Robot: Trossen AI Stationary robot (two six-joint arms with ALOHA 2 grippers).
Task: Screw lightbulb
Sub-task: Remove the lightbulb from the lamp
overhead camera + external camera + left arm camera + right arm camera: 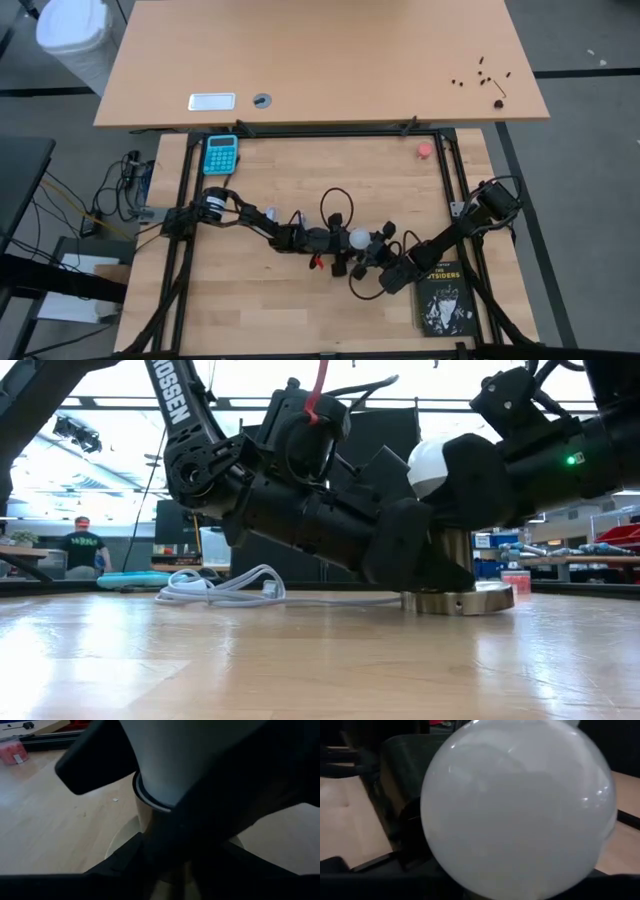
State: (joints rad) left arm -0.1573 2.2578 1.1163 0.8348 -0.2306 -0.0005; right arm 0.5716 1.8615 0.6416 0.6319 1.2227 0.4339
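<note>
In the right wrist view the bulb [517, 810] fills nearly everything, its round white dome directly ahead of the right gripper [375, 247], whose fingers press against the glass from the right, clamped on it. From the low view, the bulb [428, 465] stands upright over the socket [458, 596], a brass-coloured disc resting on the table [300, 660], and dark gripper bodies crowd in from both sides. The left gripper [340, 240] comes in from the left at the socket's stem, just under the bulb; its fingers stand part-way apart around the stem, but whether they grip it I cannot tell. Farther off, a white cord [230, 588] lies coiled on the wood, and a black book [443, 300] lies near the right arm. A pink object [425, 150] and a blue calculator [221, 154] sit well apart toward the far edge.
</note>
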